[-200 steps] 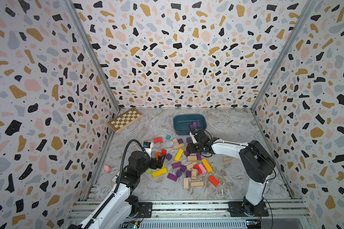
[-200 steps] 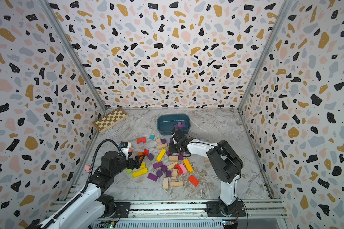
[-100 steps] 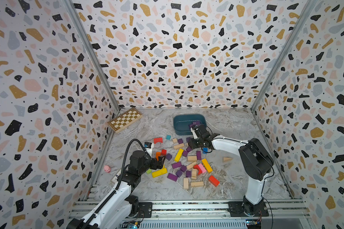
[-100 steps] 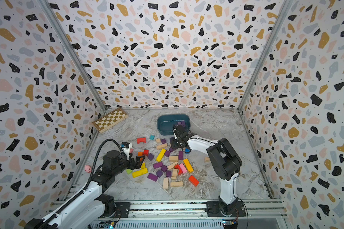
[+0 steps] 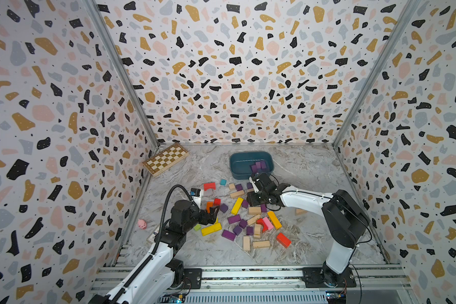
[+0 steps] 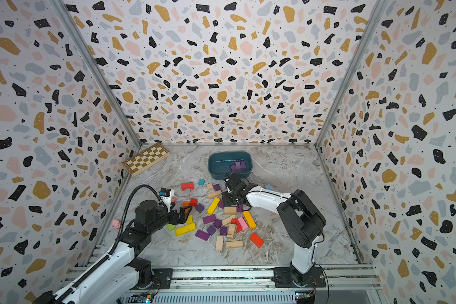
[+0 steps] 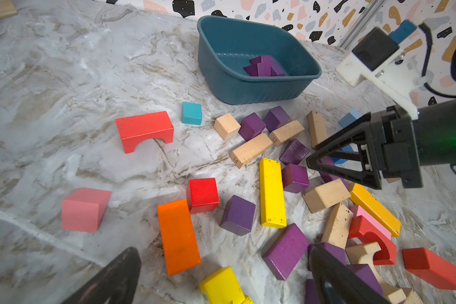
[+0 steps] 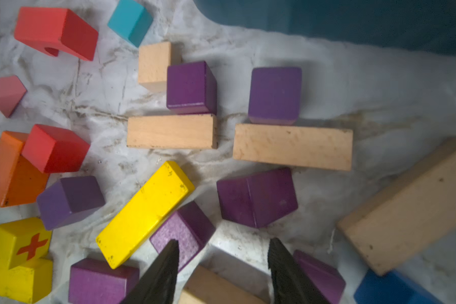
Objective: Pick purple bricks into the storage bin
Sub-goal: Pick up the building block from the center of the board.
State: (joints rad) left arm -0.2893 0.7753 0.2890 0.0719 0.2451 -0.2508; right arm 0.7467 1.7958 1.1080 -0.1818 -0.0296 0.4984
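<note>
Right wrist view: purple brick [image 8: 184, 229] just beside right hand [image 8: 223, 242] (fingers [image 8: 161, 273] apart)

purple bricks [image 5: 234, 219], teal storage bin [image 5: 241, 174], checkered chessboard [image 5: 166, 158]

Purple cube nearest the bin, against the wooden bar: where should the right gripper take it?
Come from above onto the purple cube, closing on the two faces square to the wooden bar; both are clear, while the bar blocks a third.
</note>
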